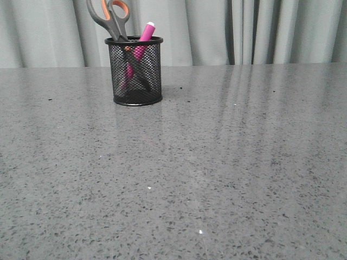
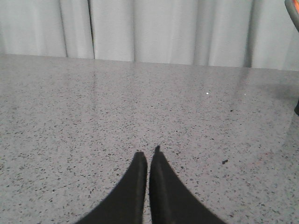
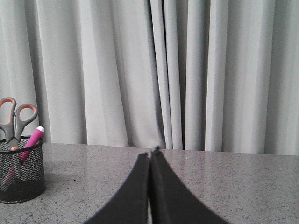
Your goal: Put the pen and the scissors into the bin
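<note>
The black wire-mesh bin (image 1: 135, 73) stands upright left of centre on the grey table. The scissors (image 1: 110, 16) stand in it, orange-lined loops up. The magenta pen (image 1: 144, 36) leans in it, white cap up. In the right wrist view the bin (image 3: 21, 170), scissors (image 3: 16, 119) and pen (image 3: 32, 138) show at the left. My right gripper (image 3: 150, 153) is shut and empty, well to the right of the bin. My left gripper (image 2: 148, 153) is shut and empty over bare table. Neither gripper shows in the front view.
A grey speckled table (image 1: 217, 162) reaches back to a pale pleated curtain (image 1: 244, 30). A dark edge of the bin shows at the right border of the left wrist view (image 2: 296, 108).
</note>
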`<state>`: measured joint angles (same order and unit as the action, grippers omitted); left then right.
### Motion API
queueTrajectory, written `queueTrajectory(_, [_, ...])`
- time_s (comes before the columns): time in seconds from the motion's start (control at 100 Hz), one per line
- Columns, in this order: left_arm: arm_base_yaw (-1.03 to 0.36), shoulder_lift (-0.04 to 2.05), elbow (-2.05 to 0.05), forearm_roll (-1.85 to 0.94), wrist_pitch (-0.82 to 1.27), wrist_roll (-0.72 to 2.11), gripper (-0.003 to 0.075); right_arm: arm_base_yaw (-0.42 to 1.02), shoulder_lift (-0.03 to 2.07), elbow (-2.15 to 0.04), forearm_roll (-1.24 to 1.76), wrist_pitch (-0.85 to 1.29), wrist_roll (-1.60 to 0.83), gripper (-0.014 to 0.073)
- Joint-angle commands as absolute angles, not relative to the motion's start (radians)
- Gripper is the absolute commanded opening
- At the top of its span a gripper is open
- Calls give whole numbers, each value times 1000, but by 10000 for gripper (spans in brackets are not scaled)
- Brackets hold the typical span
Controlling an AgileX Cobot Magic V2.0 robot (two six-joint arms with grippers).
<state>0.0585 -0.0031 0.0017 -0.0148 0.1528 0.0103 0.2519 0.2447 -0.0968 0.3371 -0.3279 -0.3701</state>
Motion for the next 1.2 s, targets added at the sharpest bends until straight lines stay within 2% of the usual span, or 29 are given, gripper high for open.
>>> queueTrajectory(0.0, [49, -37, 45, -16, 84, 0, -19, 247, 250, -121, 328, -393, -375, -70])
queueTrajectory(0.48, [49, -37, 45, -16, 84, 0, -19, 247, 250, -117, 320, -386, -375, -70])
queueTrajectory(0.63, [49, -37, 45, -16, 84, 0, -19, 222, 247, -114, 237, -292, -349, -70])
queueTrajectory(0.85, [49, -37, 45, -16, 84, 0, -19, 99, 223, -95, 27, -105, -121, -70])
queueTrajectory(1.11, [49, -37, 45, -16, 84, 0, -19, 95, -22, 25, 25, 41, -100, -70])
queueTrajectory(1.19, [49, -35, 45, -16, 84, 0, -19, 92, -22, 25, 18, 106, -93, -70])
